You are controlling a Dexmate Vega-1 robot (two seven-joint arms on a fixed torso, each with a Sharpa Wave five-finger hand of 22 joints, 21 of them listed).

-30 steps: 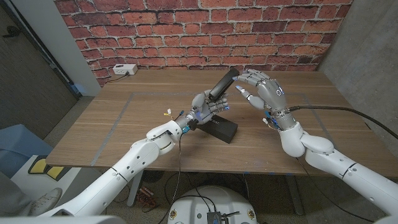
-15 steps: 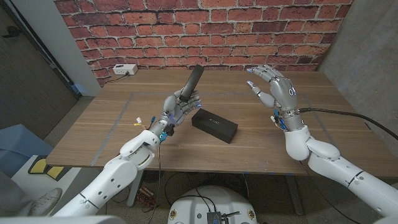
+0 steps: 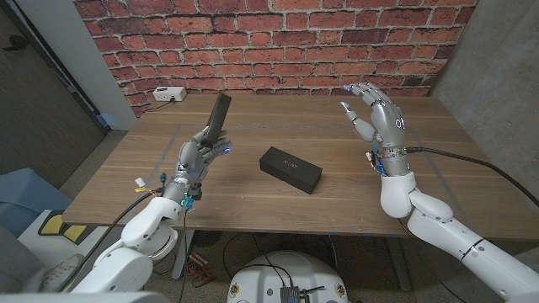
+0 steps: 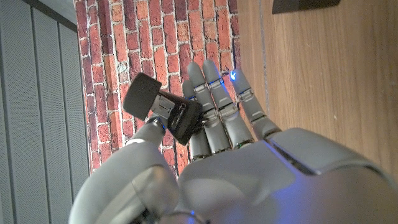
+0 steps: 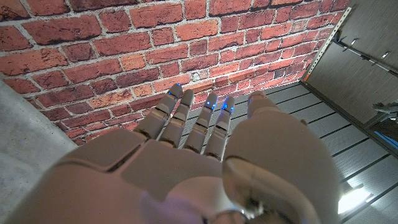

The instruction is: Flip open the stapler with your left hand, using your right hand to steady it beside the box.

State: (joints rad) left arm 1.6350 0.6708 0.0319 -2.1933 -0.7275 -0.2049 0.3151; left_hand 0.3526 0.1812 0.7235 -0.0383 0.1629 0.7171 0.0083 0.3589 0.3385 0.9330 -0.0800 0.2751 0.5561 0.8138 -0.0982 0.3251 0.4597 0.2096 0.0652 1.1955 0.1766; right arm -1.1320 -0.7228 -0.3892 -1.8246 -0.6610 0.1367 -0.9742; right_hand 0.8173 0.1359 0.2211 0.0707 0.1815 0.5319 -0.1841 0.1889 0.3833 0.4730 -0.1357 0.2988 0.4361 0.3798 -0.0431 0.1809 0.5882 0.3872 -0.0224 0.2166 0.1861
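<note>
Brick backs our wooden bench (image 3: 152, 181); our left hand (image 3: 195, 156) grasps the stapler (image 3: 218, 117) upright (lifted, left of the box (image 3: 290, 169)); our right hand (image 3: 377, 118) hangs released, fingers spread.

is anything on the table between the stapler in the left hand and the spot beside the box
Nothing visible. The left hand holds the stapler up, left of the box, with bare wood between them.
</note>
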